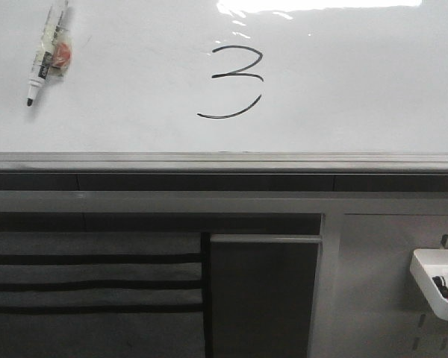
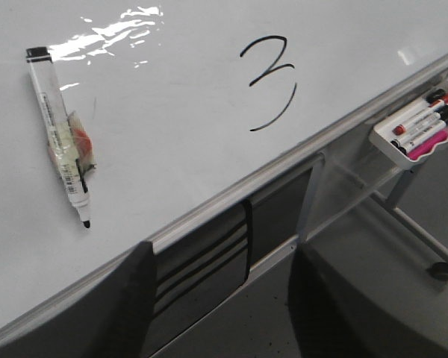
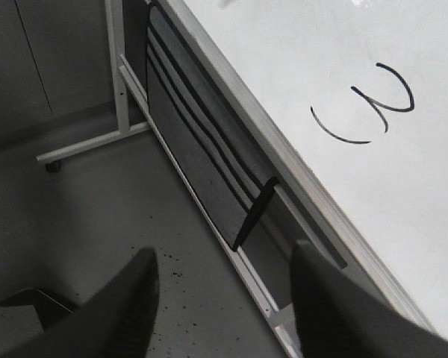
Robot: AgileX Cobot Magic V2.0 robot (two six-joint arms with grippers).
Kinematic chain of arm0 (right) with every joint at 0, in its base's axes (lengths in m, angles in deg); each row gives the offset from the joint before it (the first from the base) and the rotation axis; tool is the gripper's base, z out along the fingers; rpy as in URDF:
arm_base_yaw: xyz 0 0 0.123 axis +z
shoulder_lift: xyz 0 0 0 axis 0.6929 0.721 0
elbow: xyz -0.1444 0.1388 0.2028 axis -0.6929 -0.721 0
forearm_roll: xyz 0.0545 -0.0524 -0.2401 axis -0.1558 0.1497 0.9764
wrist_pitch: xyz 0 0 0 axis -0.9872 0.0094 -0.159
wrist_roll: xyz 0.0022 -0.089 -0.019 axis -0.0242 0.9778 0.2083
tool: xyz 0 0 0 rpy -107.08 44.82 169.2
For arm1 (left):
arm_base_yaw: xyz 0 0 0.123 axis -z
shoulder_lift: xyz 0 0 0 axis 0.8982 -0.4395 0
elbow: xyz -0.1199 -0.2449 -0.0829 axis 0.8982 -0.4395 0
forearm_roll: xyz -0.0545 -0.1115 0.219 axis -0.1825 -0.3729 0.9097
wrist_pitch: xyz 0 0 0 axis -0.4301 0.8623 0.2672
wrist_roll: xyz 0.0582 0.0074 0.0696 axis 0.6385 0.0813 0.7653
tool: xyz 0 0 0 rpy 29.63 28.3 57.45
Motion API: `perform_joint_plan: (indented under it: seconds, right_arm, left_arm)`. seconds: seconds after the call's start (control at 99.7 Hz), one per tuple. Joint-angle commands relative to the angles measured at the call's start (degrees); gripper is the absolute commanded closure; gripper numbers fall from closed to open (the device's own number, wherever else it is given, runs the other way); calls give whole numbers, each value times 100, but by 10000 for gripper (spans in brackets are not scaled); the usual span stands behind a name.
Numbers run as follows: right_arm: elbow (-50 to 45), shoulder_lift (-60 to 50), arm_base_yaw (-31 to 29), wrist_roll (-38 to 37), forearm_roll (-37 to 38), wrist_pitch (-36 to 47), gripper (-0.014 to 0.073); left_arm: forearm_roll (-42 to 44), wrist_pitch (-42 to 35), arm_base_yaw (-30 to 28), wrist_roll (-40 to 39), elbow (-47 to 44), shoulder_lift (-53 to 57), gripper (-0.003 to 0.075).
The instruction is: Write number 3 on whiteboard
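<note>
One whiteboard fills the upper part of the front view, glossy with glare along its top edge, and one grey rail runs along its lower edge. One 3 is drawn on it in thin black line, near the middle of the board's visible width: an angular upper part and a separate wide lower curve just beneath, not joined to it. One black-tipped marker lies against the board well to the left of the 3, tilted, tip down, with a small wrapped bundle showing orange at its middle.

Below the rail sits a dark panel with three black horizontal stripes and one upright dark slab just beside it. At the lower right, one white tray hangs on a grey perforated panel; the left wrist view shows about four markers in it, red, black and pink among them.

The left gripper is spread wide with nothing between its two fingers. The right gripper is likewise spread and holds nothing. Both hang off the board, apart from the marker and the 3. Nothing covers the 3 in any view.
</note>
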Motion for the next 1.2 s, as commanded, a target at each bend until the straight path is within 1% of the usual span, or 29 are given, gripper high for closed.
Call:
perform_joint_plan:
  seconds: [0.0, 0.17, 0.221, 0.291, 0.331, 0.341, 0.361, 0.391, 0.451, 0.592, 0.702, 0.942, 1.033, 1.083, 1.143, 1.193]
  right_arm:
    - [144, -44, -34, -418, -59, 413, 244]
    - [144, -44, -34, -461, -59, 373, 245]
    - [144, -44, -34, -461, -59, 364, 266]
    - [144, -44, -34, -461, -59, 364, 362]
    - [144, -44, -34, -461, -59, 359, 447]
    - [144, -44, -34, -461, -59, 359, 477]
    - [144, -44, -34, -461, -59, 350, 506]
    - [144, -44, -34, -461, -59, 350, 575]
    - [144, -44, -34, -461, -59, 350, 666]
    - [144, -44, -34, -464, -59, 345, 668]
    - [144, -44, -34, -464, -59, 345, 668]
    - [144, -44, -34, -464, -59, 345, 668]
    - [144, -44, -34, -464, -59, 335, 668]
    - [144, -44, -34, -464, -59, 330, 668]
    - [144, -44, -34, -464, -59, 321, 668]
    - [144, -44, -34, -464, -59, 321, 668]
  left_arm:
    - [-136, -72, 17, -23, 180, 173, 350]
    - [-136, -31, 17, -23, 180, 186, 350]
    - [-136, -31, 17, -23, 180, 159, 351]
    - [-146, -31, 17, -34, 180, 159, 363]
    - [-146, -31, 17, -44, 180, 159, 384]
    - [-146, -31, 17, -44, 180, 159, 395]
    - [-146, -31, 17, -44, 180, 159, 412]
    - [-146, -31, 17, -44, 180, 159, 442]
    - [-146, -42, 17, -44, 180, 159, 517]
    - [-146, -42, 17, -44, 180, 159, 657]
    - [-146, -42, 17, -44, 180, 159, 735]
    - [-81, -67, 17, -44, 180, 159, 738]
    - [435, -523, -32, -63, -13, 425, 738]
    - [680, -1091, -141, -274, -292, 675, 738]
    - [981, -1986, -301, -539, -782, 1092, 738]
    - [1121, -2564, -465, -540, -1209, 1452, 738]
